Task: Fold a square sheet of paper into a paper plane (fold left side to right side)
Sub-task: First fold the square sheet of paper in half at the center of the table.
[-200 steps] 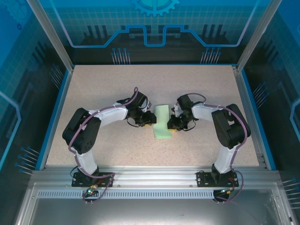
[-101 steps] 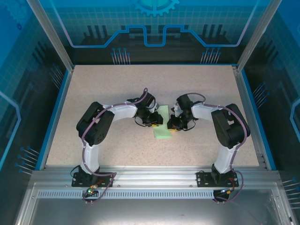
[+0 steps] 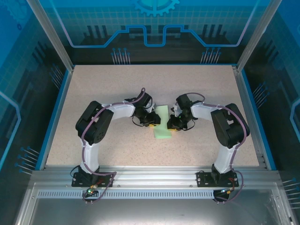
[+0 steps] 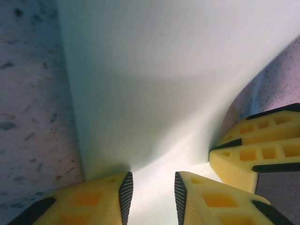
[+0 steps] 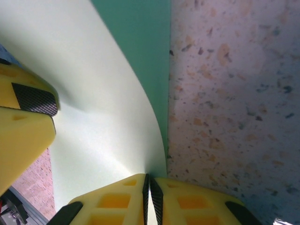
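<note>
Between the pinching right fingers (image 5: 117, 201) sits the square sheet of paper (image 5: 103, 117).

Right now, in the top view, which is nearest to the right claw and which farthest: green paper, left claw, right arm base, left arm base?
1. green paper, pinched in the right claw, table centre.
2. left claw, across the paper, to the left.
3. right arm base, near edge, right.
4. left arm base, near edge, left.

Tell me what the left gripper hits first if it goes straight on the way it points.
Probably the square sheet of paper, directly ahead of the left gripper; depth is unclear.
</note>
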Controlling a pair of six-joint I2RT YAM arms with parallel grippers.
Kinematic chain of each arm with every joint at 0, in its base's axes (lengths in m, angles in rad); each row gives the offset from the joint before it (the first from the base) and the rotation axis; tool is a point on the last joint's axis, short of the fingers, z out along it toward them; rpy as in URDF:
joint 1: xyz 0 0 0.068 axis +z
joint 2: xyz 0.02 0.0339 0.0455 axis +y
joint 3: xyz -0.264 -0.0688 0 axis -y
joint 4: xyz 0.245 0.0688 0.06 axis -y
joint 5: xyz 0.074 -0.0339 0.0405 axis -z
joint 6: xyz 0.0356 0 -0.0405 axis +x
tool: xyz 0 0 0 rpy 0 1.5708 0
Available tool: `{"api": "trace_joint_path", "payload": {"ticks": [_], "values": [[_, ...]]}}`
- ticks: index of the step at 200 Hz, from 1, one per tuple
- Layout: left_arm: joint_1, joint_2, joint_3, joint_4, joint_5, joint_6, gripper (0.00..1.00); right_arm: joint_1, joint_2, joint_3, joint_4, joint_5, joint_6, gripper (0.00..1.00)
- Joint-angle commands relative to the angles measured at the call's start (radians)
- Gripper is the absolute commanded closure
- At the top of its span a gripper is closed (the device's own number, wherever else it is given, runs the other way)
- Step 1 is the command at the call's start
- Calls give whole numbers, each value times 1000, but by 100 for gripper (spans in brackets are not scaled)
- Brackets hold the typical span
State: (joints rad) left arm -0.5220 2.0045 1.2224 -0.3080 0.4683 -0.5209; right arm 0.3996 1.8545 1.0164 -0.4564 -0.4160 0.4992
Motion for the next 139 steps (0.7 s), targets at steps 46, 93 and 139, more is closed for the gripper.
{"api": "trace_joint_path", "payload": {"ticks": [46, 93, 139], "values": [[51, -128, -20, -75, -20, 36, 63, 31, 84, -36, -43, 118, -15, 84], [24, -159, -28, -5, 58, 10, 63, 32, 83, -36, -38, 113, -12, 84], [-2, -41, 51, -13, 39, 13, 63, 33, 82, -38, -41, 113, -13, 84]]}}
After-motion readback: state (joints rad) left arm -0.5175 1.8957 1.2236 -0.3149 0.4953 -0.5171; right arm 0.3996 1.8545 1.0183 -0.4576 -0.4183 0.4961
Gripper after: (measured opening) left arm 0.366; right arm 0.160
